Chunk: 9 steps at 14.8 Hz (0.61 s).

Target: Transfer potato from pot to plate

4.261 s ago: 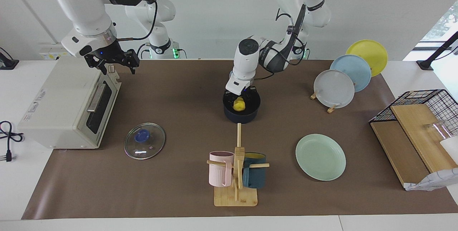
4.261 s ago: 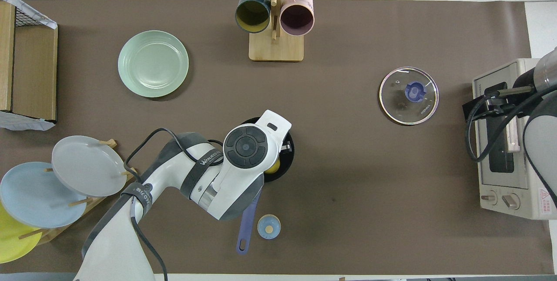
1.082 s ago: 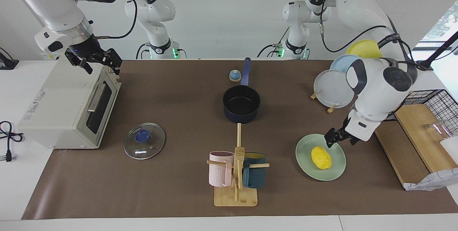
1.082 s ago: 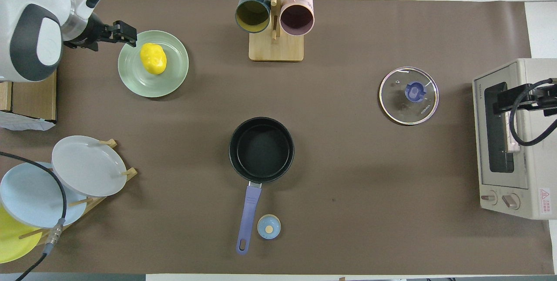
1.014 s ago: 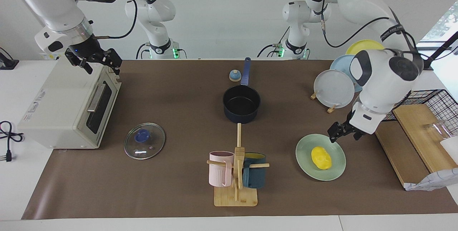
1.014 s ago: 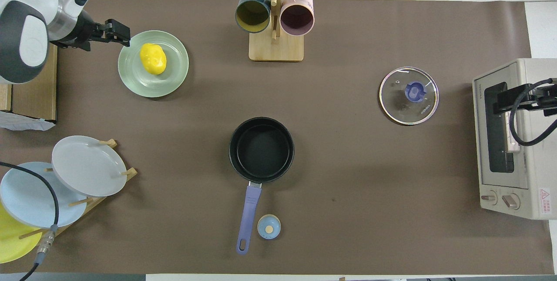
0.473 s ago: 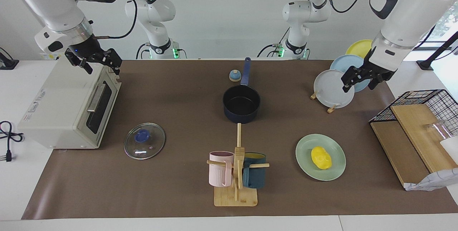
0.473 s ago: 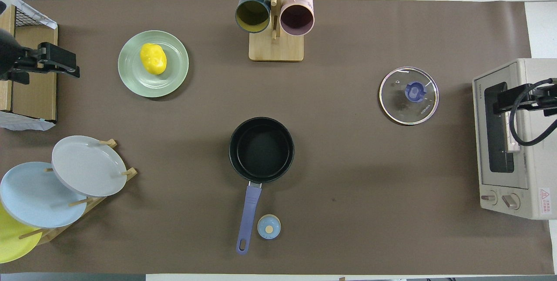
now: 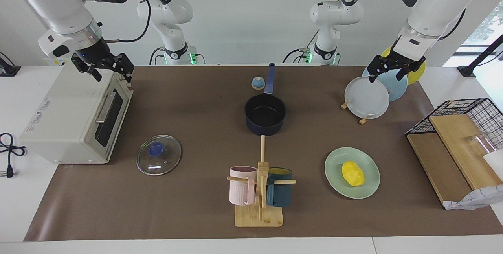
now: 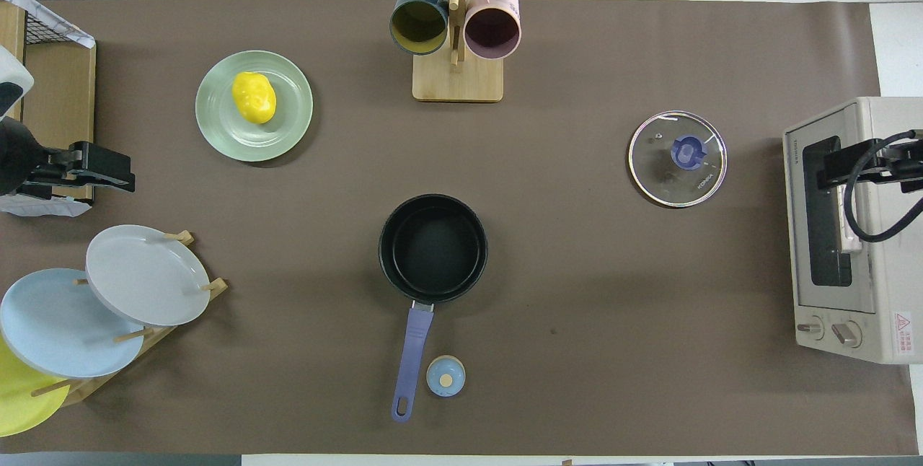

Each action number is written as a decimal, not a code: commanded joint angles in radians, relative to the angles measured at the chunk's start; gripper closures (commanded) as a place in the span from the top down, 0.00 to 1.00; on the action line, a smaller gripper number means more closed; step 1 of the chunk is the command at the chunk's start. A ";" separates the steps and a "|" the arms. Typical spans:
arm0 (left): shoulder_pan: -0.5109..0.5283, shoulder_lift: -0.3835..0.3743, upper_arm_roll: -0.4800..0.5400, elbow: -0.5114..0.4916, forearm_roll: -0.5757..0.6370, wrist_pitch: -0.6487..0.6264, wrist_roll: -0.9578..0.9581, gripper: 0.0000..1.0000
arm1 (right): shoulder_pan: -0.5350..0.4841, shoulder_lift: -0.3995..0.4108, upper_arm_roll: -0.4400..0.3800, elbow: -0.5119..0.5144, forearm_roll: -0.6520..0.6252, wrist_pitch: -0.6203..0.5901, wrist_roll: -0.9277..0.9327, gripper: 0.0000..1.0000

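Note:
The yellow potato (image 9: 352,173) lies on the mint-green plate (image 9: 337,162), toward the left arm's end of the table; it also shows in the overhead view (image 10: 253,97) on the plate (image 10: 280,135). The navy pot (image 9: 265,113) stands empty mid-table, its blue handle (image 10: 411,361) pointing toward the robots. My left gripper (image 9: 387,73) is open and empty, raised near the plate rack, well away from the plate. My right gripper (image 9: 112,73) is open and waits over the toaster oven.
A toaster oven (image 9: 70,116) stands at the right arm's end, a glass lid (image 9: 158,154) beside it. A mug tree (image 9: 259,191) holds a pink and a teal mug. A plate rack (image 9: 367,96), a wire basket with boards (image 9: 459,136) and a small blue bell (image 9: 257,83) are also here.
The potato went from the pot to the plate. My left gripper let it go, rose from the plate and moved toward the plate rack. The right arm barely moved.

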 commanded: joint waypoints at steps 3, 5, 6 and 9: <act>0.003 0.016 -0.008 0.054 -0.025 -0.055 0.015 1.00 | -0.005 -0.019 0.001 -0.019 0.019 -0.006 0.009 1.00; 0.005 0.028 -0.007 0.081 -0.033 -0.049 0.018 1.00 | -0.005 -0.019 0.001 -0.019 0.019 -0.006 0.009 1.00; 0.005 0.028 -0.007 0.079 -0.033 -0.036 0.018 1.00 | -0.005 -0.019 0.001 -0.019 0.019 -0.006 0.009 1.00; 0.003 0.028 -0.007 0.073 -0.033 -0.010 0.015 1.00 | -0.005 -0.019 0.001 -0.019 0.019 -0.006 0.010 1.00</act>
